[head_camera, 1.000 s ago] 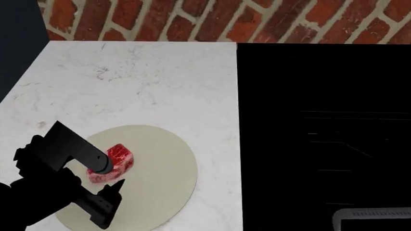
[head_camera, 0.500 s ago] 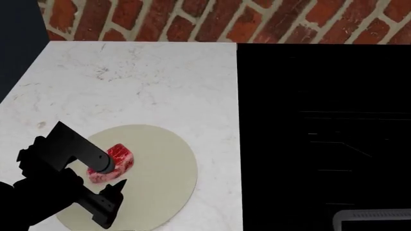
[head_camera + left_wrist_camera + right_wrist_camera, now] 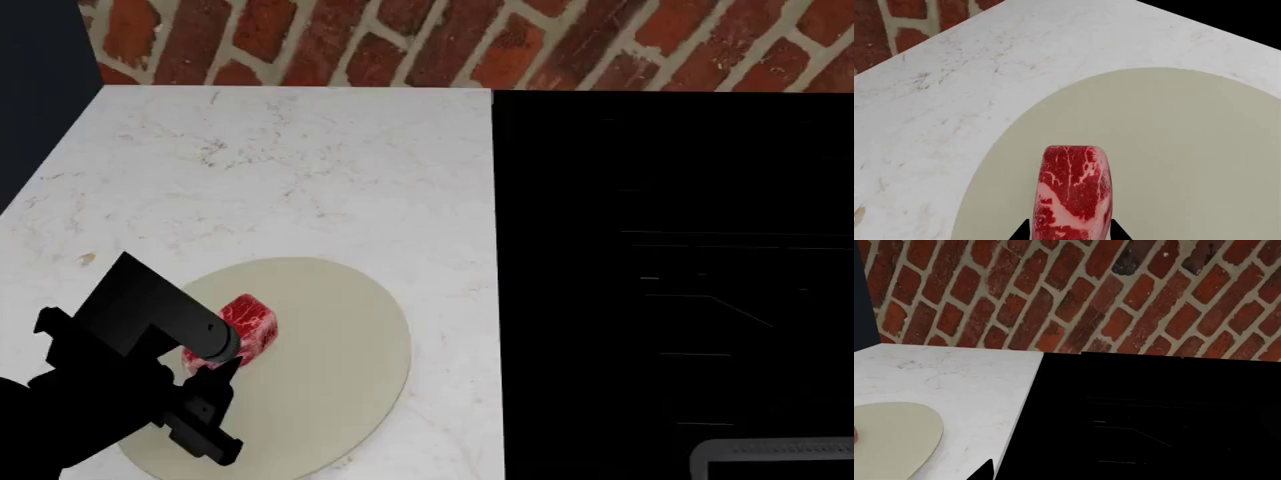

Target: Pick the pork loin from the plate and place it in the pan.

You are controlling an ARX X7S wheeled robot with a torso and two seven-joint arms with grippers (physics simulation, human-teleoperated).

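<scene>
**Left claw clamped on the meat at the plate**

I see my left claw clenched on the pork loin, 1 fingertip on each side. The meat sits over the beige plate; whether it touches, I cannot tell. Beyond lie the white counter, the black cooktop beside it and the brick wall. Of my right claw only a dark tip shows, so its state I cannot tell.

The left arm is matte black and made of blocky, angular parts. Its gripper has a dark grey round cylinder on one side and a flat black finger with a pointed tip. No cables or markings are visible.
</scene>
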